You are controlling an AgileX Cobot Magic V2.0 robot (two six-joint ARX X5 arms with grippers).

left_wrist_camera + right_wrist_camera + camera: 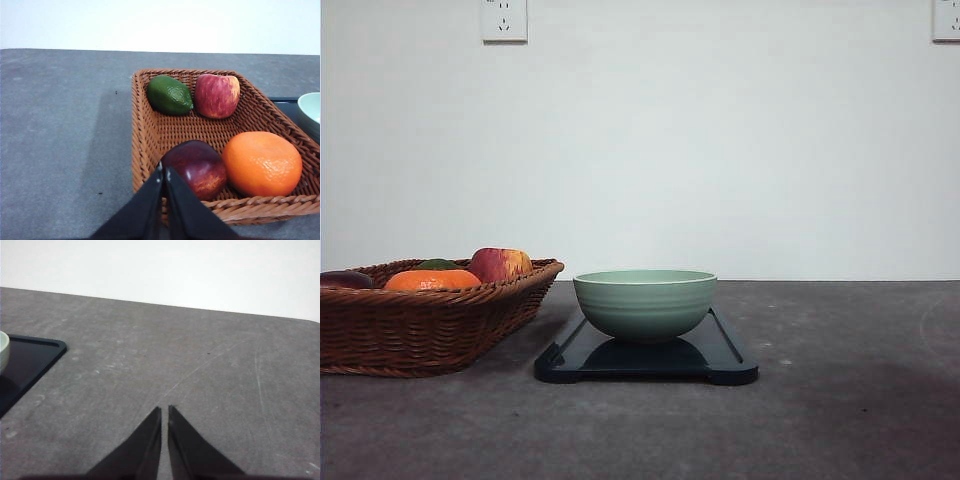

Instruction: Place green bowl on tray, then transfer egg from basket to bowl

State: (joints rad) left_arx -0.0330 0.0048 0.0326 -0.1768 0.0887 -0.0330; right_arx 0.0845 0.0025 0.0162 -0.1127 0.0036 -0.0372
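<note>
The green bowl (pixel 645 305) stands upright in the middle of the black tray (pixel 720 360). To the tray's left sits the wicker basket (pixel 420 330). The egg is hidden; I see only fruit in the basket (pixel 150 130). My left gripper (pixel 164 171) hovers over the basket's near rim, shut and empty, its tips just in front of a dark red fruit (pixel 197 167). My right gripper (pixel 165 410) is shut and empty above bare table, to the right of the tray (pixel 30 360). A sliver of the bowl (pixel 2 350) shows at the right wrist view's edge.
The basket holds an orange (pixel 262 162), a red apple (pixel 216 95), a green lime-like fruit (pixel 169 94) and the dark red fruit. Grey tabletop (pixel 850 400) spreads to the right of the tray. A white wall stands behind the table.
</note>
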